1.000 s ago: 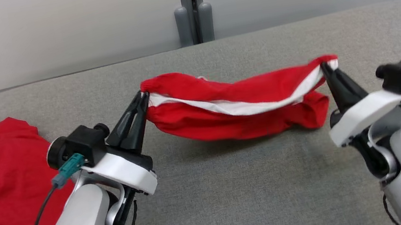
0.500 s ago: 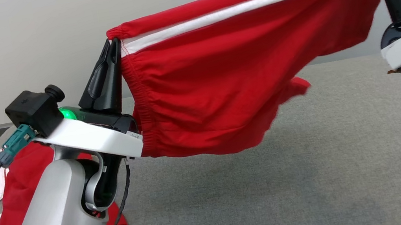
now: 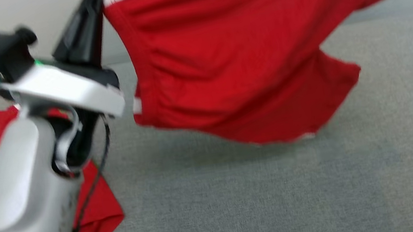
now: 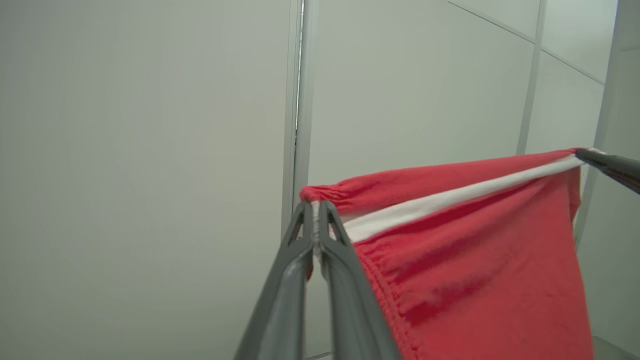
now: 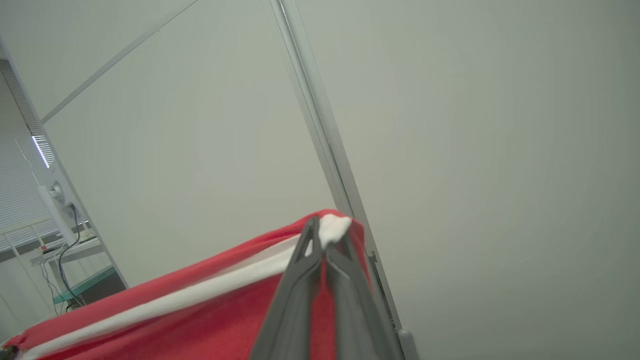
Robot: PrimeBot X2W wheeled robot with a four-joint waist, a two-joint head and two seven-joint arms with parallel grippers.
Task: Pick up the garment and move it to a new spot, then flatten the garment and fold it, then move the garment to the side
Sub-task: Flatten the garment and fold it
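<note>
Pinching one gathered corner of the red garment (image 3: 229, 47), the left gripper (image 4: 316, 209) has its two dark fingers pressed together on the cloth, right where the white stripe (image 4: 450, 200) begins. The right gripper (image 5: 321, 239) is likewise clamped on the opposite corner, with a tuft of white cloth poking out just past its tips.

Between the two grips the striped edge runs taut and nearly straight, so the garment's long axis lies across the robot from its left hand to its right, high in front of the pale wall (image 4: 150, 150). The right end sits a little higher in the left wrist view.

From that edge the rest of the cloth hangs down as a broad sheet below both hands and above the grey padded table (image 3: 245, 208). Its lower hem seems to be off the surface, though motion blur in the head view makes this uncertain. Neither arm is nearer: each holds one end.

My judgement is that the coming lay-down depends on keeping this line level and lowering both hands together onto the open grey area, well right of the other red garment (image 3: 99, 218) lying behind the left forearm.
</note>
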